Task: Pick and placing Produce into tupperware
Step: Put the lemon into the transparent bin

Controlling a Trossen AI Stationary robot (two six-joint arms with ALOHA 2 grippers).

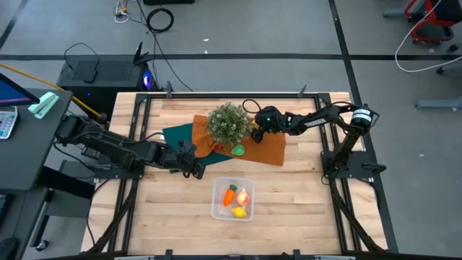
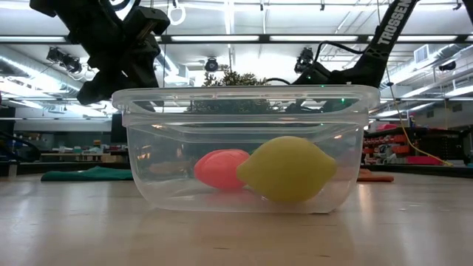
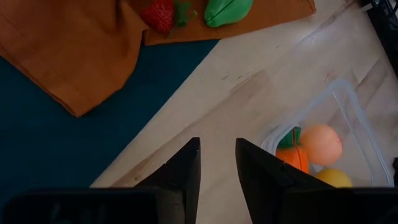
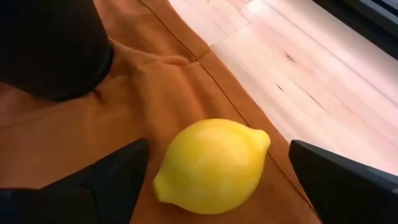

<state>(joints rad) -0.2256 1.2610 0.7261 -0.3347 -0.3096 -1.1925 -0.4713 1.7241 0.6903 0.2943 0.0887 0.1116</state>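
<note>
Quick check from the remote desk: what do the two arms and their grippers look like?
Both arms are black, jointed, with dark cables along them. The right arm's forearm carries white TROSSEN lettering. The left gripper has two flat, black, wedge-shaped fingers; the right gripper has the same black fingers.

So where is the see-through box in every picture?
High view: the box sits low in the middle, below the plant.
Low view: it fills the middle, close to the camera.
Left wrist view: one corner shows at the right edge.
Right wrist view: not in it.
Shared landmark: the peach inside it, also in the low and left wrist views.
</note>
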